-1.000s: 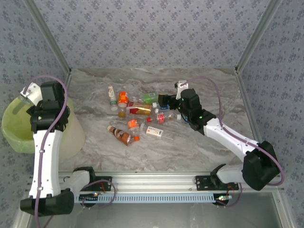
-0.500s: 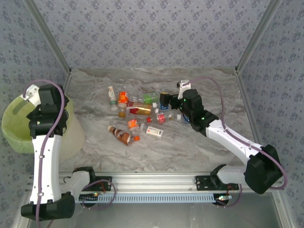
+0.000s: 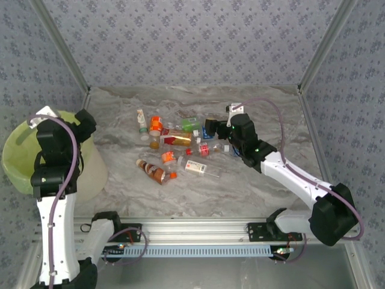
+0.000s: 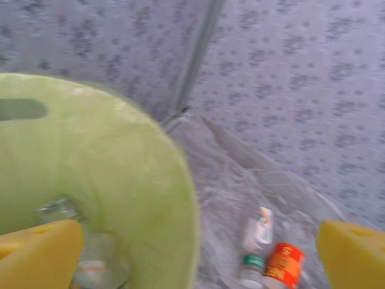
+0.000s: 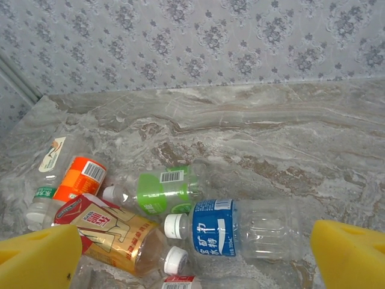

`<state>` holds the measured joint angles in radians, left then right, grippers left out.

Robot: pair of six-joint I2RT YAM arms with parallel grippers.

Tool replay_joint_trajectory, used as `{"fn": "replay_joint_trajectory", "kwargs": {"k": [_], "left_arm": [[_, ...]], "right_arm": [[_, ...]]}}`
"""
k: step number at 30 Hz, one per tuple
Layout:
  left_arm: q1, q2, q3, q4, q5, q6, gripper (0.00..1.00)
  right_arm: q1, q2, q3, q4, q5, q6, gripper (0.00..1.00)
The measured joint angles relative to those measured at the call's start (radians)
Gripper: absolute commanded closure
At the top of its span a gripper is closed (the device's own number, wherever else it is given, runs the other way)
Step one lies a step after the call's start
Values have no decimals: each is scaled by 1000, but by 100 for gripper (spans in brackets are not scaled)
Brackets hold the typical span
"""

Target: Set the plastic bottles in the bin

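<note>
Several plastic bottles [image 3: 174, 147] lie scattered mid-table. My right gripper [image 3: 212, 129] hovers open at the heap's right end. Between its fingers [image 5: 352, 256] lies a blue-labelled bottle [image 5: 240, 229], untouched. Beside that are a green-labelled one [image 5: 159, 191], a red-and-yellow one [image 5: 114, 232] and an orange one [image 5: 78, 179]. The lime-green bin [image 3: 24, 150] stands at the left edge. My left gripper [image 3: 85, 123] is open and holds nothing, at the bin's table-side rim [image 4: 180, 198]. A clear bottle [image 4: 60, 211] lies inside the bin. Past the rim are a green-banded bottle [image 4: 257, 232] and an orange-labelled one [image 4: 286, 265].
Patterned walls close the table [image 3: 252, 180] at the back and both sides, with metal posts in the corners. A rail with both arm bases runs along the near edge. Bare marble lies in front of and to the right of the bottles.
My left arm is still over the bin, and its gripper has swung from the far rim toward the table side. The right gripper has barely shifted.
</note>
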<state>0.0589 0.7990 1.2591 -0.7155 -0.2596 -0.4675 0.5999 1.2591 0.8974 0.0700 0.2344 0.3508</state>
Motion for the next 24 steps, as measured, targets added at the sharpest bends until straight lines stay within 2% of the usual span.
{"fn": "replay_joint_trajectory", "kwargs": {"k": [5, 9, 18, 21, 24], "left_arm": [[-9, 11, -19, 80, 173, -5, 1], [-68, 37, -37, 118, 247, -12, 1], [-252, 134, -50, 204, 297, 5, 1], [-271, 182, -50, 210, 293, 15, 1], [-272, 221, -51, 211, 282, 17, 1]], "right_arm": [[-12, 0, 2, -92, 27, 39, 0], [-25, -3, 5, -193, 51, 87, 0], [-129, -50, 5, -419, 57, 241, 0], [-179, -57, 5, -483, 49, 344, 0], [-273, -57, -5, -525, -2, 477, 0]]}}
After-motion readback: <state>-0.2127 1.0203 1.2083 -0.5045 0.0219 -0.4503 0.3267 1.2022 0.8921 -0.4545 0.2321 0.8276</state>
